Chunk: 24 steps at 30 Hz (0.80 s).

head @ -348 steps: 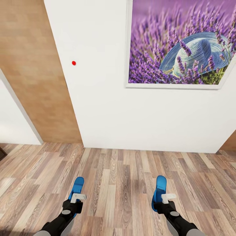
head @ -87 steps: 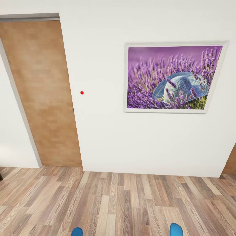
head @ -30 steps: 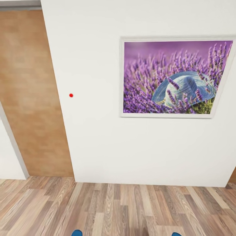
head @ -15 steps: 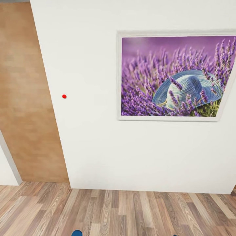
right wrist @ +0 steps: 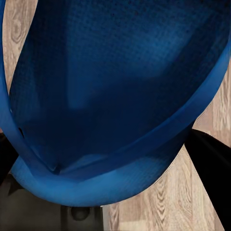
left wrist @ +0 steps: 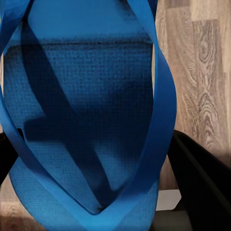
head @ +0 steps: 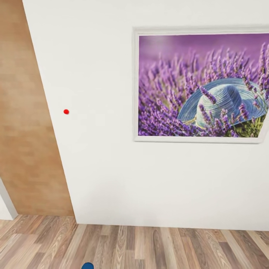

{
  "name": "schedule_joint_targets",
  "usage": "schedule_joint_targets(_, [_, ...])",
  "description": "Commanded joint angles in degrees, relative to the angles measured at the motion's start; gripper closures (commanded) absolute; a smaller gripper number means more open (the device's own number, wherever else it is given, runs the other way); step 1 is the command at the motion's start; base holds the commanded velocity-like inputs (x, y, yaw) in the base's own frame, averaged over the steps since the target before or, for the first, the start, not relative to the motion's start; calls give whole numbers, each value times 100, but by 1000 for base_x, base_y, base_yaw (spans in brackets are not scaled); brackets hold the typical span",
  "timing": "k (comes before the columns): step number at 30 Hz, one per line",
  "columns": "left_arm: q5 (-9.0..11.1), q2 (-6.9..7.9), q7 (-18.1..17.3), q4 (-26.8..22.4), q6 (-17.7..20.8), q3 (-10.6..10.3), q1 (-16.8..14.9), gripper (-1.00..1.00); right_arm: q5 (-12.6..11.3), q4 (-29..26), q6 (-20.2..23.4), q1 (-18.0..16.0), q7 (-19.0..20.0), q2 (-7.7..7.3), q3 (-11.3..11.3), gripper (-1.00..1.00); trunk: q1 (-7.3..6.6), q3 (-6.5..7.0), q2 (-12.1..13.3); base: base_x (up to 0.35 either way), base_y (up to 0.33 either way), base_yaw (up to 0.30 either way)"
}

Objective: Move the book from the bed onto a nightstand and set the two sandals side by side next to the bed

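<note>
left wrist view: a sandal in the left gripper

the left gripper (left wrist: pixel 96 192) clamps one blue sandal (left wrist: pixel 86 120); the right gripper (right wrist: pixel 101 192) clamps the other sandal (right wrist: pixel 115 86), both above the wood-plank floor (head: pixel 149 246). ahead stands a white wall (head: pixel 101 168) with a lavender picture (head: pixel 201 84), a red dot (head: pixel 66 111) and a wooden door (head: pixel 26 130).

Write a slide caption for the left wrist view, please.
Blue sandal held between the dark fingers, above the wood floor.

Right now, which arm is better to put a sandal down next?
Neither wins yet. The left gripper holds one sandal and the right gripper holds the other sandal. The head view faces a wall with a picture, so driving likely comes first.
</note>
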Motion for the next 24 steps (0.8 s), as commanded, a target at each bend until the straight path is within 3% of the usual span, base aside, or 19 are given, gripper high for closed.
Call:
schedule_joint_targets(1, [58,0,21,6,-22,-52,-3,100,-28,5,-17,-2,-16,2,30,100,5,-2,-3,337,0,0])
schedule_joint_targets(24, [59,-7,21,6,-28,-52,-3,100,-1,57,-17,-1,-9,14,43,100,5,-2,-3,327,0,2])
